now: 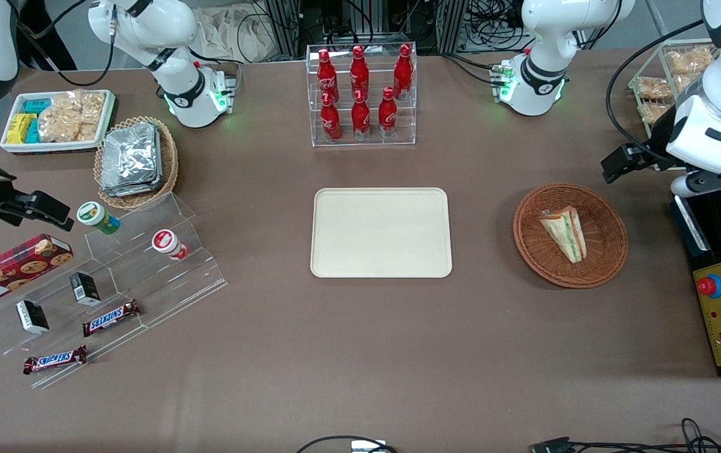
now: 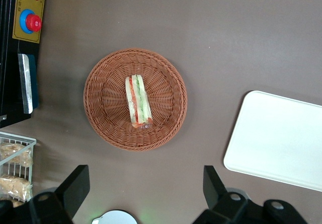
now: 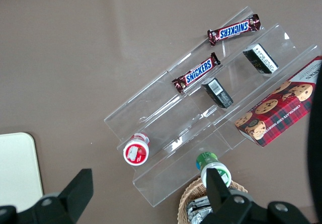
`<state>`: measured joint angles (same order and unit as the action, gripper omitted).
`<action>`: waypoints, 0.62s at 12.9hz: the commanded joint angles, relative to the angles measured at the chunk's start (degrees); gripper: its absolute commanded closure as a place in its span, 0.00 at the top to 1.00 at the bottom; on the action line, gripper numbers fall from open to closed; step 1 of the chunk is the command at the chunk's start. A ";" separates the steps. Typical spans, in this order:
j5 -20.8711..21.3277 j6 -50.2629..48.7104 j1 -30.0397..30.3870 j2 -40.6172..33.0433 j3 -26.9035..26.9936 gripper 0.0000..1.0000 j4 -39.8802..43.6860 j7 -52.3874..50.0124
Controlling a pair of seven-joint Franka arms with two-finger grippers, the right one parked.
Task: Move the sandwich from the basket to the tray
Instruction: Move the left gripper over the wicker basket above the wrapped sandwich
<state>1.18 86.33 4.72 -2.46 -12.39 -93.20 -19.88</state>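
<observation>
— Sandwich [image 1: 563, 233] position, as the front camera has it?

— It lies in the round reddish-brown basket [image 1: 606, 267], roughly at the middle of the weave, on its side with the green and orange-pink filling edge showing. The basket sits on the brown desk [image 1: 360, 352] toward the working arm's end, well apart from the cream tray [image 1: 380, 233], which is at the desk's centre with nothing on it.

— And the end effector?

— The left arm's end effector [image 2: 146, 186] hangs high above the desk, near the basket but not over the sandwich — the wrist camera shows basket and sandwich whole, with a corner of the tray beside them. Its two dark fingers [image 2: 75, 183] stand wide apart and hold nothing; neither touches the basket.

— Anything else close by?

— A black control box with a red stop button [image 1: 711, 286] at the desk's edge, just beside the basket, and a wire rack of snack bags [image 1: 665, 78] farther from the front camera. A clear rack of red bottles [image 1: 360, 94] stands farther back than the tray.
</observation>
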 commanded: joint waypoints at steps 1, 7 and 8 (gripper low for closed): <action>-1.00 -1.69 0.21 0.44 -0.35 1.00 1.62 0.10; -1.35 -3.35 0.20 0.35 -0.18 1.00 1.27 -0.07; -1.87 -3.36 0.29 0.17 -0.09 1.00 0.84 -0.25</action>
<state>0.48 84.69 4.70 -2.45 -12.47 -93.17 -19.88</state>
